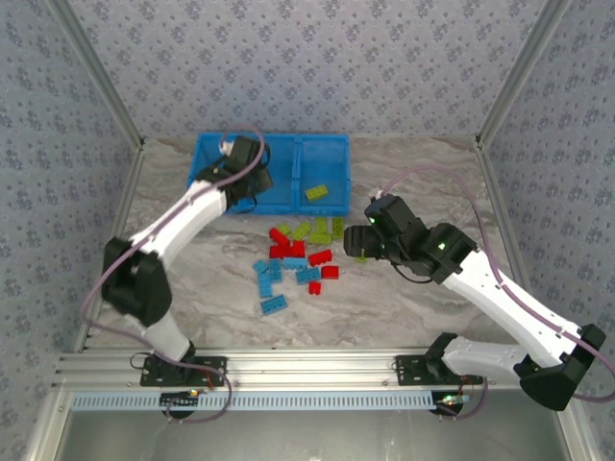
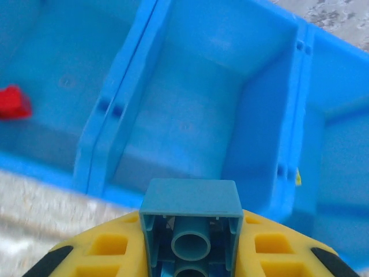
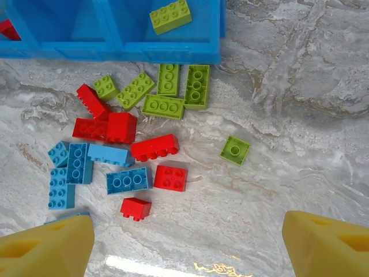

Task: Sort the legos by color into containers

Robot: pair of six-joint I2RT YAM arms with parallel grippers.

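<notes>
Right gripper (image 3: 187, 245): jaws wide apart, holding nothing. It hangs over the table (image 3: 300, 115) on the near side of the bin, above the loose bricks.
Loose bricks (image 3: 153, 147): red, blue and green, mixed in one cluster just near of the bin's front wall. One small green brick lies apart, to the right of the cluster.
Bin (image 1: 207, 154): three compartments side by side. The left one holds a red brick (image 2: 11, 103), the right one a green brick (image 3: 170, 15), and the middle floor shows bare.
Left gripper (image 2: 190, 262): closed on a blue brick (image 2: 190, 202), hollow underside towards the wrist camera. It hangs over the bin's near part, facing the middle compartment.
Step in hand: we judge it to be the drop of the blue brick into the middle compartment.
Method: we carry the brick past the near wall, centre it between the two dividers, lower it, then open. A release over a divider risks a bounce into the red or green compartment.
</notes>
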